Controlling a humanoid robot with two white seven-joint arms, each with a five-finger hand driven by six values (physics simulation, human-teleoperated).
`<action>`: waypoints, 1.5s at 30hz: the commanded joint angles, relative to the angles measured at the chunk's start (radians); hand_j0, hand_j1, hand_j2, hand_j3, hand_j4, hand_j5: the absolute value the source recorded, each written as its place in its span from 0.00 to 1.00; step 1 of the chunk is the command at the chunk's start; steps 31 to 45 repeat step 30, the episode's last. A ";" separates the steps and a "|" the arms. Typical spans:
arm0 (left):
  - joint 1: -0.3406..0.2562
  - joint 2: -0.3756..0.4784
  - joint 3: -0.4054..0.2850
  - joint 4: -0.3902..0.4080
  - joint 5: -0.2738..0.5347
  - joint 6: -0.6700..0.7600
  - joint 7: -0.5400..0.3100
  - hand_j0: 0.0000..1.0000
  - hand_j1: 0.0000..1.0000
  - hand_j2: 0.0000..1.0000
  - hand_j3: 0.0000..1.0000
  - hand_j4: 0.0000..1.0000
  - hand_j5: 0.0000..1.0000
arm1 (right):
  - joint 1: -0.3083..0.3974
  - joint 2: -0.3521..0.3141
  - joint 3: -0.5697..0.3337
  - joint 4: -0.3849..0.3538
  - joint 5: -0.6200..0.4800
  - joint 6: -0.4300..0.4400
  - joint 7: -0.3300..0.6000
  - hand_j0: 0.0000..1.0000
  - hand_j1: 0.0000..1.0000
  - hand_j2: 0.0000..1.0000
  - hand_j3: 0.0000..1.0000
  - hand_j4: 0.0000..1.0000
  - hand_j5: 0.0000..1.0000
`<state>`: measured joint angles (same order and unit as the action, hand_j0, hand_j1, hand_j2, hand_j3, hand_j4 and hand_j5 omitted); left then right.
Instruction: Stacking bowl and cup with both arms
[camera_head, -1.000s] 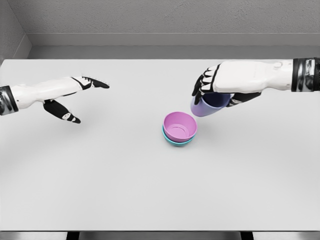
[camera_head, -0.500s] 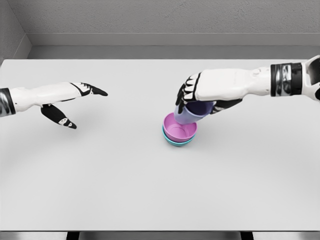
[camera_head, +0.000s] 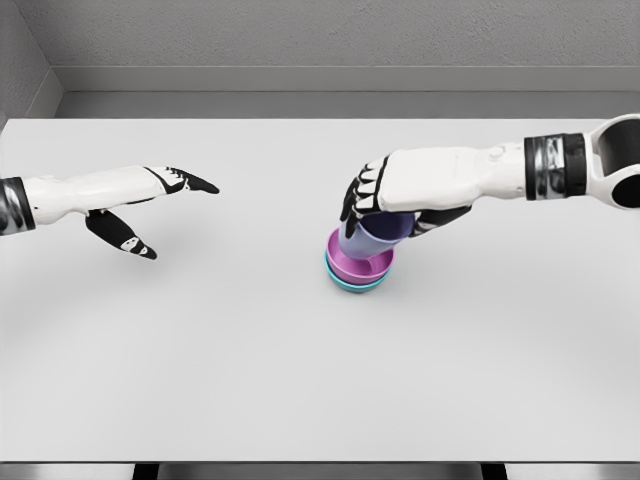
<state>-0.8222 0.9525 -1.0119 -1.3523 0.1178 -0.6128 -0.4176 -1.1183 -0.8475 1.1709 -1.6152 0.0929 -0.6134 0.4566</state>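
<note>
A pink bowl sits nested in a teal bowl near the middle of the table. My right hand is shut on a lavender cup, gripping it from above. The cup tilts and its lower part sits inside the pink bowl. My left hand hovers open over the left side of the table, fingers stretched out and thumb pointing down, holding nothing.
The white table spreads wide around the bowls. A grey wall runs along its far edge.
My right hand carried the lavender cup left and down, from beside the bowls into the pink bowl. The left hand barely shifted.
</note>
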 joint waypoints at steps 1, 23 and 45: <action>0.000 0.000 0.001 -0.001 0.006 0.002 0.000 1.00 1.00 1.00 1.00 1.00 1.00 | 0.000 0.001 -0.011 0.000 -0.005 0.003 0.005 0.78 0.78 0.78 0.78 0.78 0.78; 0.015 -0.008 0.044 -0.002 0.000 0.002 0.008 1.00 1.00 1.00 1.00 1.00 1.00 | 0.051 -0.241 -0.054 0.020 -0.010 0.003 0.004 1.00 1.00 1.00 1.00 1.00 1.00; 0.077 0.006 0.110 -0.001 -0.003 0.002 0.008 1.00 1.00 1.00 1.00 1.00 1.00 | 0.075 -0.334 -0.056 0.027 -0.013 0.003 0.002 1.00 1.00 1.00 1.00 1.00 1.00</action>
